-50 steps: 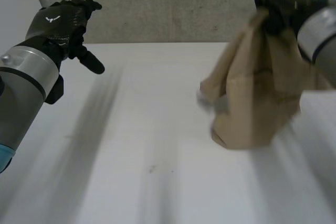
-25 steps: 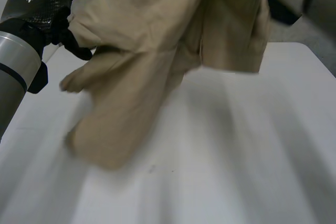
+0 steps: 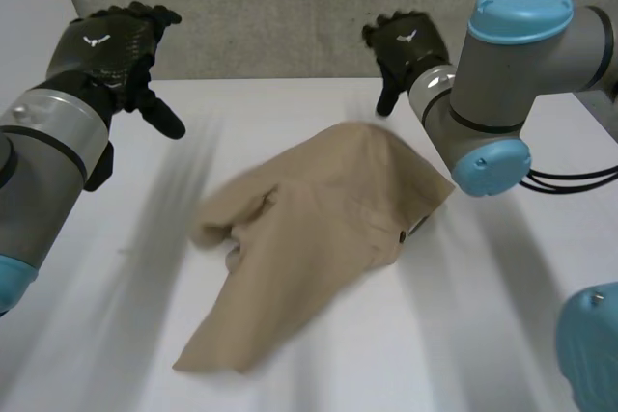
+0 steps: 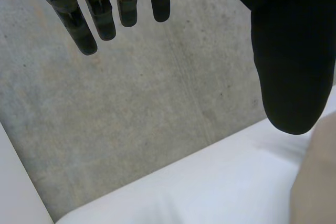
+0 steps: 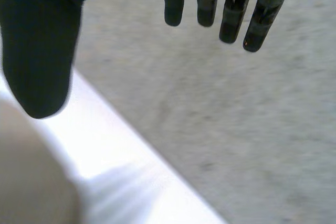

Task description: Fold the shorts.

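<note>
Tan shorts (image 3: 319, 238) lie crumpled mid-table, bare white table (image 3: 483, 335) round their edges; left hand (image 3: 106, 50) and right hand (image 3: 406, 45) hover, fingers (image 4: 102, 17) released.

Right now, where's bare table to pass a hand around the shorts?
Bare table: the wide near-right patch between the shorts and the right arm; the strip between the shorts and the left arm; the far band between the left hand and right hand. Crowded: the middle, under the shorts, and their far edge by the right hand.

It looks like a bare robotics lab. A plain white tabletop (image 3: 454, 335) stands against rough grey concrete (image 3: 290, 7), with a grey, blue-capped left robot arm (image 3: 43, 171) and right robot arm (image 3: 521, 55) over it.
</note>
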